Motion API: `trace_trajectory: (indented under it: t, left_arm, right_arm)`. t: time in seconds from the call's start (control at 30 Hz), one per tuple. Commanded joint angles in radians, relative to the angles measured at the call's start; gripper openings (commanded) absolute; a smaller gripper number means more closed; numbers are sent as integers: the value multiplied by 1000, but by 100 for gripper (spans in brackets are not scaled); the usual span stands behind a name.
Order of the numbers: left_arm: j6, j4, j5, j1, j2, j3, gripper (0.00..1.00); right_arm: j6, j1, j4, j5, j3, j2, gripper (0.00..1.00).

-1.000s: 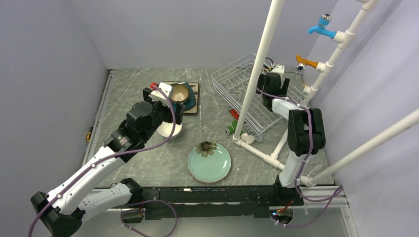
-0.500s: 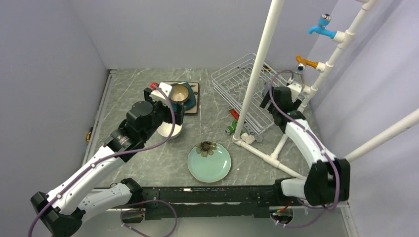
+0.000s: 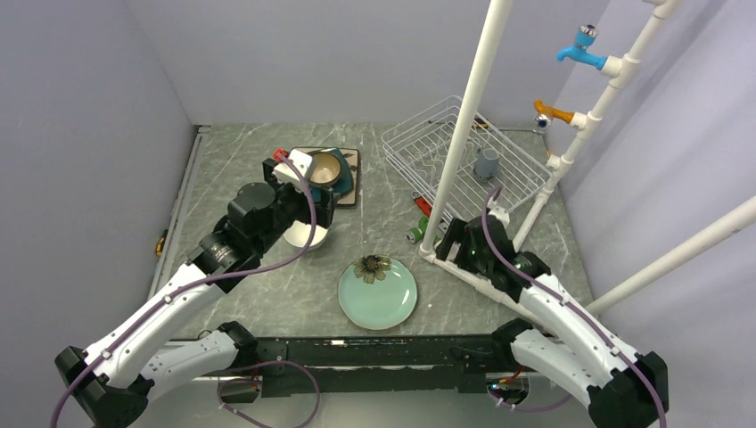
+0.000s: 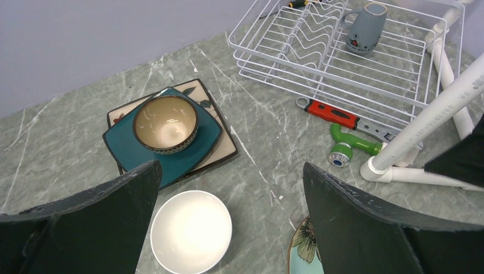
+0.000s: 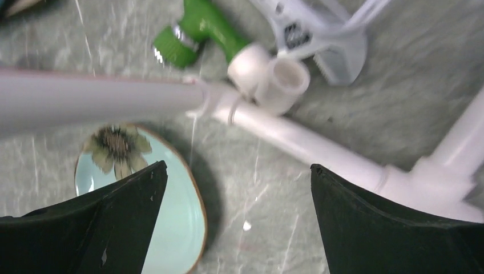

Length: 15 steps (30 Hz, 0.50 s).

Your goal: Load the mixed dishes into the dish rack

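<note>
Progress check: you have one dish of six loaded.

- Done: the mug [image 4: 365,28] stands upside down inside the dish rack [image 4: 268,45], toward its far right end. No other dish is in the rack.
- Left on the desk [image 3: 267,294]: the white bowl [image 4: 191,231], alone and near the left arm; the brown bowl [image 4: 165,123], which sits on the teal square plate [image 4: 122,148], which lies on the cream flowered plate [image 4: 227,153] — a stack of three to take apart; and the round green plate [image 3: 379,294], near the front edge and well apart from the rack.
- Left jaws: spread wide and empty, hovering above the white bowl and the stack.
- Right jaws: spread wide and empty, low over the desk beside the foot of the white pipe frame [image 5: 297,134], between the green plate and the rack.
- The red wrench [image 4: 328,111] and green fitting [image 4: 354,142] lie just in front of the rack — not yours to load.

Judgement: early in the task, with five dishes to go. The white bowl looks like the left arm's nearest pick.
</note>
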Motion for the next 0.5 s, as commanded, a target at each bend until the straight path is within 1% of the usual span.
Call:
trace_trajectory:
  t: [0.0,0.1,0.13,0.2,0.33,0.4,0.47]
  left_arm:
    - [-7,21,13,1,8,39,99]
    - [-7,21,6,-5,10,34,99]
    - [-5,22,-2,-7,12,33,99]
    - [-1,15,-5,-11,17,40,99]
    - [-8,19,10,-16,13,37,99]
    - [-4,12,9,-23,15,42,99]
    - [-2,12,-2,-31,13,37,100]
  right_arm:
    - [67,65,36,-119,-113,-73,95]
    - [74,113,132,-189,-196,-107,93]
    - [79,129,170,-236,-224,-119,93]
    - [84,140,317,-332,-288,-130,92]
    - [139,146,532,-461,-387,-83,81]
    - [180,150,646,-498,-434,-53,79]
    - [232,150,735,-520,-474,-40,73]
